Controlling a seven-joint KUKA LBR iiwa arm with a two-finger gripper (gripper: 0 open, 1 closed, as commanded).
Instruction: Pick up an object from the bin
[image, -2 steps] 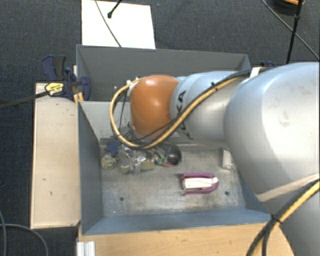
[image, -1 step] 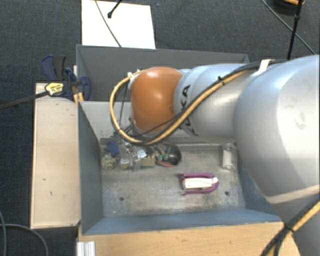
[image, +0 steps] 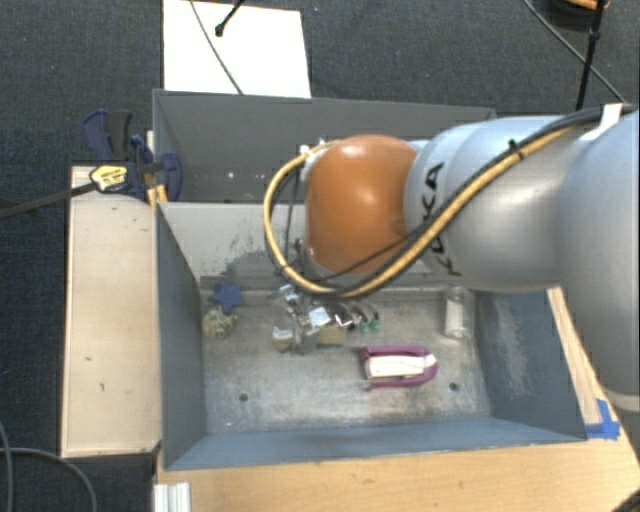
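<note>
Leftmost in the grey metal bin (image: 180, 330) I see a small blue piece (image: 228, 295) near the back wall, with a mottled yellowish lump (image: 216, 322) just in front of it. Near the middle, the tool (image: 305, 325) sits low over the bin floor with an olive scrap (image: 328, 339) right at its tip. I cannot tell whether it is spread or pressed together. A little green bit (image: 371, 322) lies close on its right. A purple-and-white object (image: 398, 366) lies nearer the front, and a pale cylinder (image: 455, 313) is further right. The arm reaches in from the right, its orange cover (image: 355, 205) above the tool and a cable (image: 272, 205) looped round it.
</note>
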